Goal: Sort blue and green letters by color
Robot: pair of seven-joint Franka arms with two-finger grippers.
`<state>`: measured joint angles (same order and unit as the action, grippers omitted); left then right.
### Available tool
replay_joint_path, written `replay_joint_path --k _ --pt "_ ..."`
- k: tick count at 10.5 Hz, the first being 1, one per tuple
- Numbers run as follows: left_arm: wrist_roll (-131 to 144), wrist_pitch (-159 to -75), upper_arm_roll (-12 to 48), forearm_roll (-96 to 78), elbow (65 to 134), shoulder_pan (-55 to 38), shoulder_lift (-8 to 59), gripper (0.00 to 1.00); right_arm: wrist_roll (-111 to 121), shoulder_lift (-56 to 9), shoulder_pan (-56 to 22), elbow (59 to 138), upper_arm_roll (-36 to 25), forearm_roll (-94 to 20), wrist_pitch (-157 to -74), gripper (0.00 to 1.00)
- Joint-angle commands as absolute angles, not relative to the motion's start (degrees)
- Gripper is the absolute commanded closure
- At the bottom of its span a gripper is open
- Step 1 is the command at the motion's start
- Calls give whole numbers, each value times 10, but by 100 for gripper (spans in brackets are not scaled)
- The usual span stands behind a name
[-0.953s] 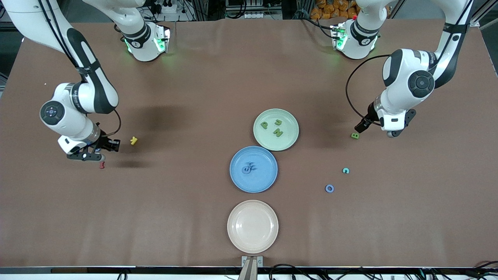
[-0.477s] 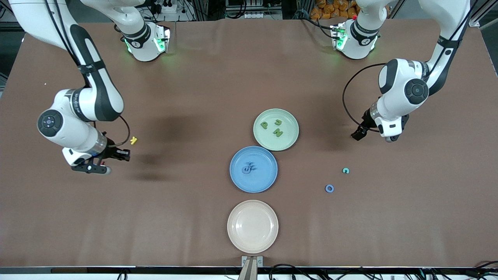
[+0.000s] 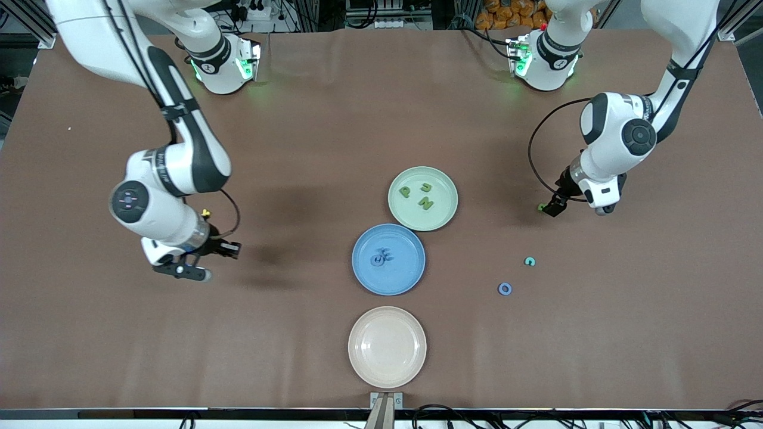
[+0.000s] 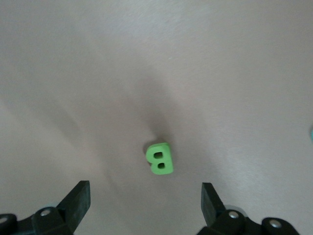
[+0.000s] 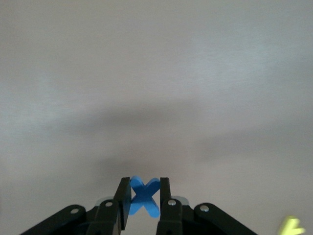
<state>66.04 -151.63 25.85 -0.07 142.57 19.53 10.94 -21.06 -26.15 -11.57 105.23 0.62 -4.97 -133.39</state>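
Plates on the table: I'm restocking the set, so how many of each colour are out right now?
Pale green round plate: 1
Blue round plate: 1
Cream-pink round plate: 1
Total: 3

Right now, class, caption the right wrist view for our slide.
Right gripper shut on a blue X, held above the bare brown table.

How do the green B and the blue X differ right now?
The green B lies loose on the table under the open left hand; the blue X is off the table, pinched in the shut right hand. The B is lime green and bound for the green plate, the X blue, for the blue plate. Both are small chunky letters, not yet sorted.
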Motion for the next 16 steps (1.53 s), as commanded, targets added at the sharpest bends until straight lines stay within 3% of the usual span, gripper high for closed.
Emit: replay_joint_path --k 1,5,9,14,16 --pt "755 -1542 255 53 1438 184 133 0 -305 -331 -181 940 4 -76 -1323 84" --pt "895 -1542 239 203 1408 184 183 0 -337 -395 -242 878 4 -144 -1360 84" --pt "936 -1542 240 216 1361 181 219 0 -338 -443 -289 852 4 -213 -1436 84" --pt "941 -1543 240 230 1359 178 228 0 -426 -452 -334 842 4 -219 -1441 84" --pt "946 -1547 240 235 1360 178 229 0 -481 -460 -351 842 3 -215 -1467 79"
